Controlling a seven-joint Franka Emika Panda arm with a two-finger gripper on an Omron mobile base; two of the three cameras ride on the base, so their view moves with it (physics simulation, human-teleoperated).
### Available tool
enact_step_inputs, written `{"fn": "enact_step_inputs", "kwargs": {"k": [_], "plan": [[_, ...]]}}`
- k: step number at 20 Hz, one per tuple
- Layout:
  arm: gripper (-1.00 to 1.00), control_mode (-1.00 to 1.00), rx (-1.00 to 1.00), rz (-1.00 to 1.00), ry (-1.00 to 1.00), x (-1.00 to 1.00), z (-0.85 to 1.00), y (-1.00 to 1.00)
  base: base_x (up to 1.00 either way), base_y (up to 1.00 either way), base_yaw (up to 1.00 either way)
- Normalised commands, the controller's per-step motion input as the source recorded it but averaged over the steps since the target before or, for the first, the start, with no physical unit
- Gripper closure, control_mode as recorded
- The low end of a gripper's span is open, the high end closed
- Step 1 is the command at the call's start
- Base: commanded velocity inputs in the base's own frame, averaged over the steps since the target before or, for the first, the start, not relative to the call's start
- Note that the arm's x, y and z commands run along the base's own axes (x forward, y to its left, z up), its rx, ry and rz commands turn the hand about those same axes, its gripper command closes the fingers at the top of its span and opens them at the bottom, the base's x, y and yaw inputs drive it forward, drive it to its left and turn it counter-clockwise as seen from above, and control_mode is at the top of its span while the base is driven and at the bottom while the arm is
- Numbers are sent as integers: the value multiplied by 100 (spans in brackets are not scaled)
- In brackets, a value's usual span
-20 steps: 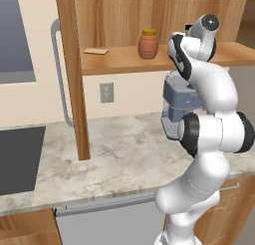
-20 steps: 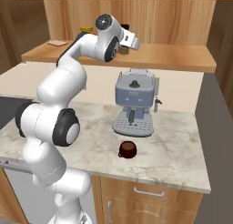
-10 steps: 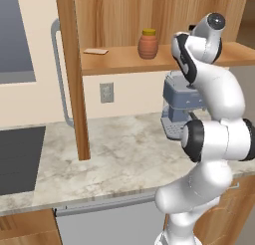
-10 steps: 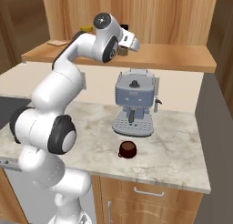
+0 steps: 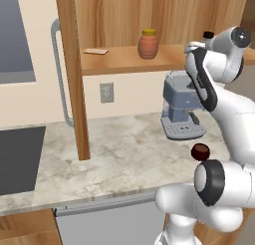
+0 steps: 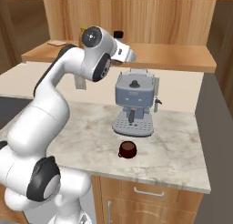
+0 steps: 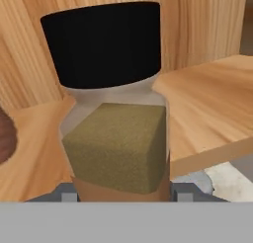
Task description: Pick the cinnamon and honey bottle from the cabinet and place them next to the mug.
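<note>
The cinnamon [image 7: 116, 118] is clamped in the end effector [image 7: 118, 190] just off the cabinet [image 5: 119, 60] shelf. If gripped too low, it could get tipped out or knocked against the coffee machine [image 6: 134, 102] when lowered toward the mug [image 6: 127, 149].

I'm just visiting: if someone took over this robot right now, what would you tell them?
The gripper: jaws closed on the cinnamon, up at the cabinet shelf.
The honey bottle stands on that shelf, untouched.
The mug sits on the counter before the coffee machine.
Done: cinnamon grasped.
Left: carry it beside the mug, then fetch the honey bottle too.
</note>
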Motion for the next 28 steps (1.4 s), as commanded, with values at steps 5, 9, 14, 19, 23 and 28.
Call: {"fn": "enact_step_inputs", "kwargs": {"k": [5, 9, 14, 19, 23, 28], "plan": [[100, -100, 0, 10, -8, -100, -58, -19, 0, 0, 0], [100, -100, 0, 15, -1, -89, -64, -35, 0, 0, 0], [100, -100, 0, 16, 0, -73, -65, -46, 0, 0, 0], [100, -100, 0, 14, 0, -57, -60, -46, 0, 0, 0], [100, -100, 0, 13, 1, -8, -26, -9, 0, 0, 0], [100, -100, -3, 10, 13, 16, -4, 10, 0, 0, 0]]}}
